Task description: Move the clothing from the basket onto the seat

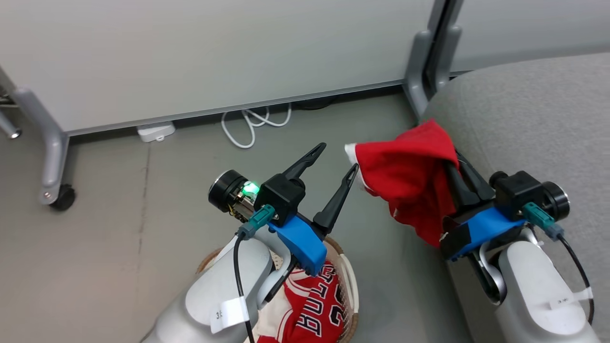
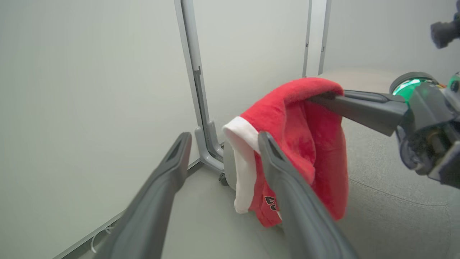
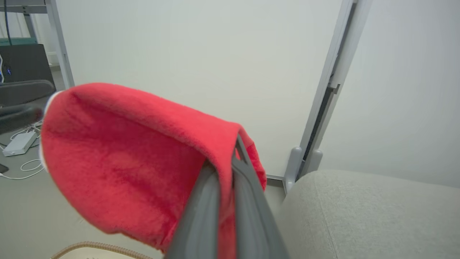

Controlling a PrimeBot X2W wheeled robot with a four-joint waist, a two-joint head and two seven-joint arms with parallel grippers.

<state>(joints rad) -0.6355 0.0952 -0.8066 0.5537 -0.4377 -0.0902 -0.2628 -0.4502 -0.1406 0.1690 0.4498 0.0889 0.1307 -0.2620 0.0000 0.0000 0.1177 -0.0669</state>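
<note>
Aloft, the right fingers (image 3: 201, 216) pinch a fleecy red garment (image 3: 125, 154) (white-trimmed) — the left fingers (image 1: 335, 205) spread, empty.

White-trimmed red garment (image 1: 405, 176) hangs aloft beside the grey seat (image 1: 533, 124); lettered jersey (image 1: 314, 305) lies in the basket (image 1: 339, 250)

We find all three views bright and evenly lit, with only faint shadows on the floor (image 1: 119, 238). In the wrist views the partition post (image 2: 196, 82) bows, and the left tool (image 2: 223, 138) and the clothing (image 3: 125, 158) look blurred close to the lens.
</note>
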